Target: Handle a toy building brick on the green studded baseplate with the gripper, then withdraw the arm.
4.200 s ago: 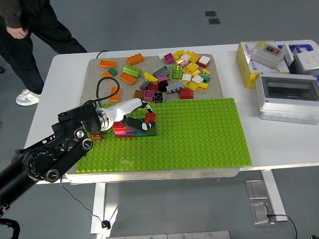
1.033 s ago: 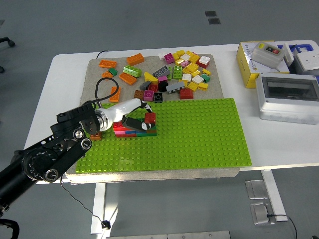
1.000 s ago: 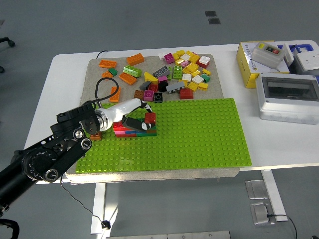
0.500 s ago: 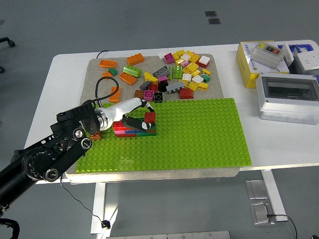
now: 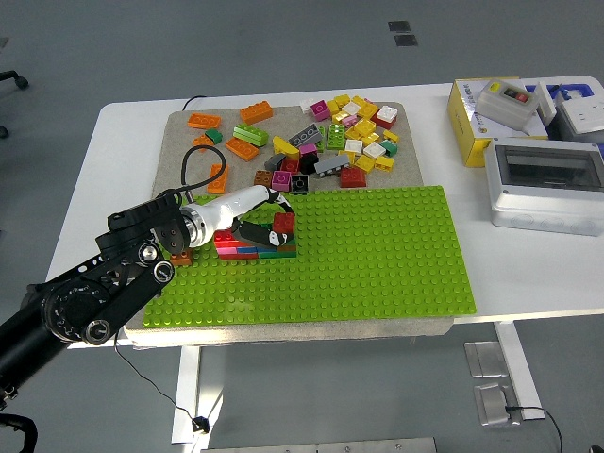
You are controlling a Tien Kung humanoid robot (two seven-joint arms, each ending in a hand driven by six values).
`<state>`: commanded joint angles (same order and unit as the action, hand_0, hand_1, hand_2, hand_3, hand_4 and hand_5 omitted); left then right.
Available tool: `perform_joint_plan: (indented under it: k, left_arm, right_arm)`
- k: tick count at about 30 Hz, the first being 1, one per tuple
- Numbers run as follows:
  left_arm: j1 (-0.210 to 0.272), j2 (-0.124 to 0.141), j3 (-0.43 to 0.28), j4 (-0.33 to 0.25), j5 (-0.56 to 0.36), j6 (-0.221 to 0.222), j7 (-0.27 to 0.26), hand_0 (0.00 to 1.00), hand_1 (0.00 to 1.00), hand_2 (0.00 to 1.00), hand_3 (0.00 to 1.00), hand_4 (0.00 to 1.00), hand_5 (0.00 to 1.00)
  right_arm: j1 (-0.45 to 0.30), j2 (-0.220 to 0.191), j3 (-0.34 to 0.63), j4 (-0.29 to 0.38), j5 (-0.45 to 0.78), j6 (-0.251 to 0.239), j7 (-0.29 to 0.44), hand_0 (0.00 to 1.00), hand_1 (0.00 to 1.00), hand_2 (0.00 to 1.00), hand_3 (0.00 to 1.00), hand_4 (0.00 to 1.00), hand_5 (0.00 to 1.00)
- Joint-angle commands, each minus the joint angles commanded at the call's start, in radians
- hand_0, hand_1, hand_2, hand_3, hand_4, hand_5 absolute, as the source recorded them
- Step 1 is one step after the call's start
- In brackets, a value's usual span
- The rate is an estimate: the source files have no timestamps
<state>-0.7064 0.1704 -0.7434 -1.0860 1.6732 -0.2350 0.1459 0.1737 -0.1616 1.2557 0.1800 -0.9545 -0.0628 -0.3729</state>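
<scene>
Head view: left hand (image 5: 267, 225), grasp unclear, on red brick (image 5: 284, 223) atop stack on green baseplate (image 5: 377, 255).

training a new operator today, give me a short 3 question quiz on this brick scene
1. True or false: the left robot hand is over the brick stack on the green baseplate.
2. Where do the loose bricks lie? A) on the baseplate B) on the grey mat behind it C) on the yellow box
3. Fill in: the grey enclosure sits at the table's ____ side.

Key: 1 true; 2 B; 3 right
</scene>
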Motion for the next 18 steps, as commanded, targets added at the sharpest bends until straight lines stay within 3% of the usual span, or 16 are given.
perform_joint_plan:
  k: [18]
  left_arm:
    - [0.002, 0.004, -0.007, -0.017, -0.003, -0.004, -0.003, 0.958, 0.96, 0.934, 0.727, 0.757, 0.387]
  right_arm:
    - [-0.001, 0.0, 0.014, 0.0, -0.013, 0.0, -0.003, 0.704, 0.635, 0.413, 0.74, 0.583, 0.998]
